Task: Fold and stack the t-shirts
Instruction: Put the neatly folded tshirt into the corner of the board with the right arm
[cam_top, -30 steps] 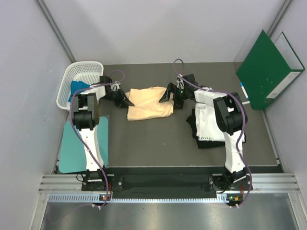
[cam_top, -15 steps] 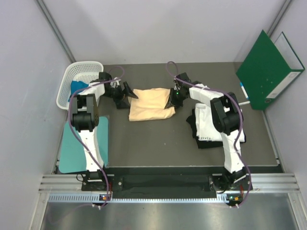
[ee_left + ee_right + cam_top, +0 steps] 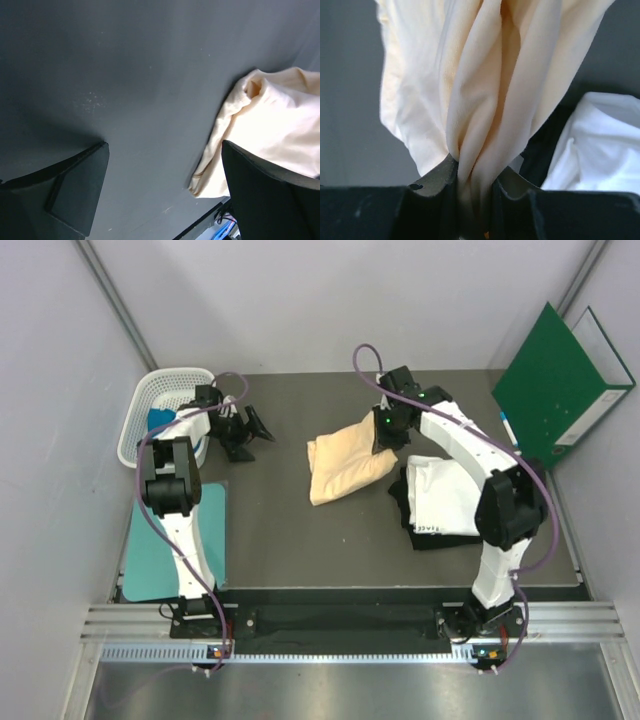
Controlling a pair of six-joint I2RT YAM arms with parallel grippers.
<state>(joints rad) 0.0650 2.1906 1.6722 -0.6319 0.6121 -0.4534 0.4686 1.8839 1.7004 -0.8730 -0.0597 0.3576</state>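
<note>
The pale peach t-shirt (image 3: 343, 469) hangs bunched in mid-table, its upper right end pinched in my right gripper (image 3: 385, 436). In the right wrist view the cloth (image 3: 470, 75) runs down between the shut jaws of the right gripper (image 3: 474, 172). Right of it, a folded white t-shirt (image 3: 446, 492) lies on a dark t-shirt (image 3: 432, 538); both show again as the white shirt (image 3: 600, 140) and the dark shirt (image 3: 545, 150). My left gripper (image 3: 256, 430) stands open and empty to the left, apart from the peach shirt (image 3: 280, 125); its jaws (image 3: 162, 150) frame bare table. A blue t-shirt (image 3: 160, 423) sits in the basket.
A white basket (image 3: 172, 390) stands at the back left. A teal mat (image 3: 160, 545) lies at the front left. A green folder (image 3: 556, 388) leans at the back right wall. The walls close in on both sides.
My left gripper opened, let go of the peach t-shirt and drew back left. My right gripper shut on the shirt's right end and lifted it, dragging it right toward the stack.
</note>
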